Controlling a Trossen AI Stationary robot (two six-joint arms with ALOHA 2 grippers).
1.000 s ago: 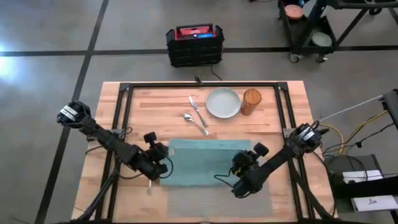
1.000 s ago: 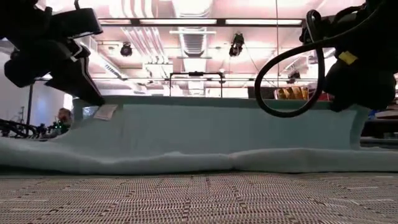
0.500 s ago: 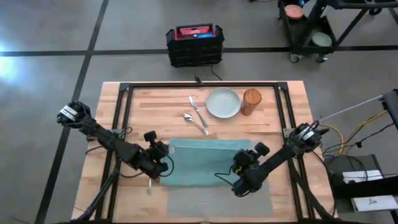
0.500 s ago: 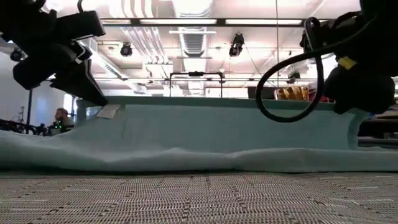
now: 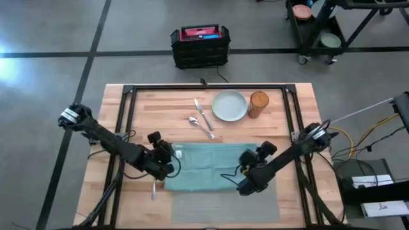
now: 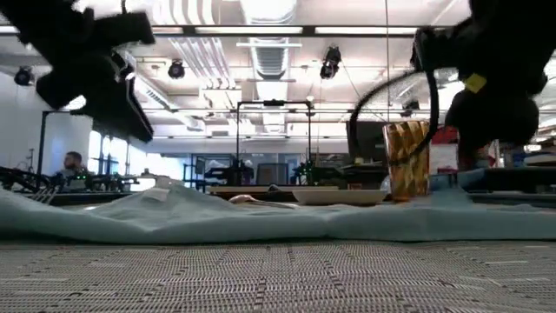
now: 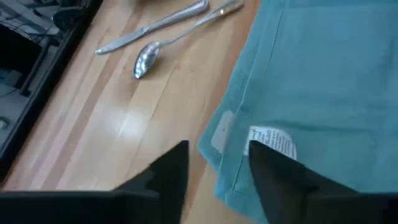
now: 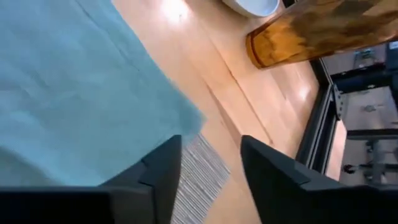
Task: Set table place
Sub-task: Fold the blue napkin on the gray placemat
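Teal napkin (image 5: pixel 208 167) lies flat across the far end of the grey placemat (image 5: pixel 223 204), both grippers parted and free of it.

The left gripper (image 7: pixel 214 171) hangs over the napkin's labelled corner; the right gripper (image 8: pixel 208 165) is above the opposite corner. The fork (image 5: pixel 154 189) seems to lie beside the left arm, mostly hidden. Spoon (image 7: pixel 168 46), knife (image 5: pixel 203 114), plate (image 5: pixel 229 105) and amber glass (image 5: pixel 258 104) sit farther back on the table (image 5: pixel 166 108).

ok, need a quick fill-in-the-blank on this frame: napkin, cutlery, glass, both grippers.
1. The napkin lies partly over the grey ____.
2. The amber glass stands beside the ____, on its right in the high view.
3. The spoon lies next to the ____.
4. The jaws of the left gripper and right gripper are both ____.

Missing: placemat; plate; knife; open
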